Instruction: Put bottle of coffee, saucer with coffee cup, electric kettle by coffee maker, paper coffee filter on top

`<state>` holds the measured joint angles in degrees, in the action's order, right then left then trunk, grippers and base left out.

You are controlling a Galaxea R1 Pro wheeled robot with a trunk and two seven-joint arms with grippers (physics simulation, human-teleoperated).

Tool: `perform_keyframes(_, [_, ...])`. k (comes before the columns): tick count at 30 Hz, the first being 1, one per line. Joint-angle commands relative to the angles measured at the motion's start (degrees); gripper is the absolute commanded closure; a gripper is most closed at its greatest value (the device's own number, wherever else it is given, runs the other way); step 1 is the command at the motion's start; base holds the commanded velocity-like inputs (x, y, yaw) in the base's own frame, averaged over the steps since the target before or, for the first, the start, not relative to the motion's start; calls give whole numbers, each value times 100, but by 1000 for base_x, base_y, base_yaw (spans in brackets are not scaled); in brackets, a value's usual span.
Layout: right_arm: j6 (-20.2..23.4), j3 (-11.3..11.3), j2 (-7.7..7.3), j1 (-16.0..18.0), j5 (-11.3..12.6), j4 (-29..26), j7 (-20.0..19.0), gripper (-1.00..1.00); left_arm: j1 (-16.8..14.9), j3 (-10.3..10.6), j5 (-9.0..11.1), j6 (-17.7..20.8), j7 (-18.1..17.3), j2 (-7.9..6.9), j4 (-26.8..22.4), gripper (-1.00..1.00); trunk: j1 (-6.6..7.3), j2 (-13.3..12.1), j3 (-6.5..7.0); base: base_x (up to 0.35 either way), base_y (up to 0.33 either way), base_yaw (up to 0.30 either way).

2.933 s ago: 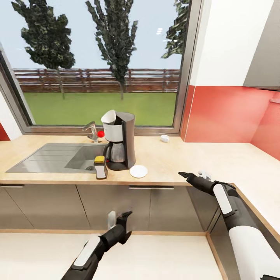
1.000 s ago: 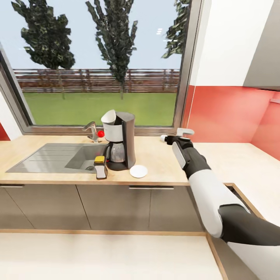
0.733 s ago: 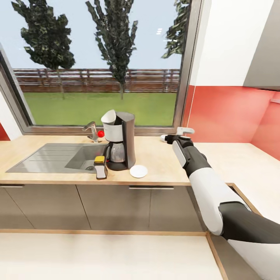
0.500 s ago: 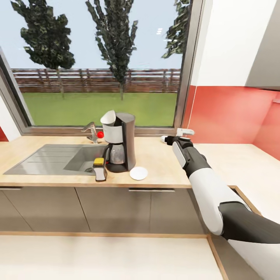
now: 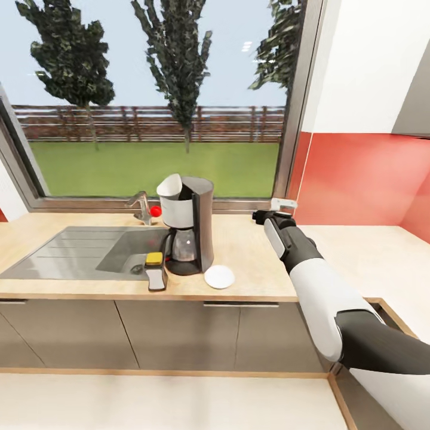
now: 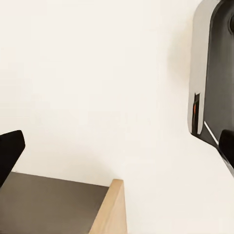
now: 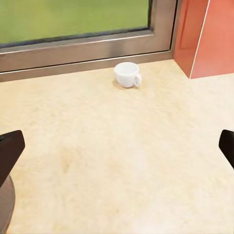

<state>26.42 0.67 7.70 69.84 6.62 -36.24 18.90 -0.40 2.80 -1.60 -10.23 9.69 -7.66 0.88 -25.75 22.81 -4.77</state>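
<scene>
One coffee maker [image 5: 190, 226] stands on the kitchen countertop [image 5: 251, 263], just right of the steel sink [image 5: 77, 254]. One paper coffee filter [image 5: 171, 186] sits on top of it, tilted. One saucer [image 5: 219, 277] lies flat just beside the maker's base, near the counter's front edge, bare. One bottle of coffee [image 5: 155, 270] with a yellow cap stands upright at the sink edge, just left of the maker. One coffee cup [image 7: 127, 74] stands upright on the counter by the window frame [image 7: 87, 46], well apart from the saucer. Right gripper [image 7: 117, 146] hovers over the counter short of the cup, fingers spread wide, holding nothing. Left gripper [image 6: 117, 151] also spread, facing pale floor and a cabinet edge [image 6: 111, 207].
</scene>
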Motion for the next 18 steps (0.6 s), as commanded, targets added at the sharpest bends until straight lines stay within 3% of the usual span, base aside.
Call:
perform_keyframes(1, [17,6,-2,4,60,0,43,-100,-4,27,-17,-25,25,1,9,-100,-4,12,-11,16,8,0])
perform_keyframes(10, [12,3,-6,3,60,6,43,-100,-4,22,-16,-6,27,25,9,-100,-4,12,-11,44,2,0])
perform_keyframes(18, [20,9,-5,-3,45,19,50,-100,-4,19,-9,-2,40,44,9,-100,-4,12,-11,292,0,0])
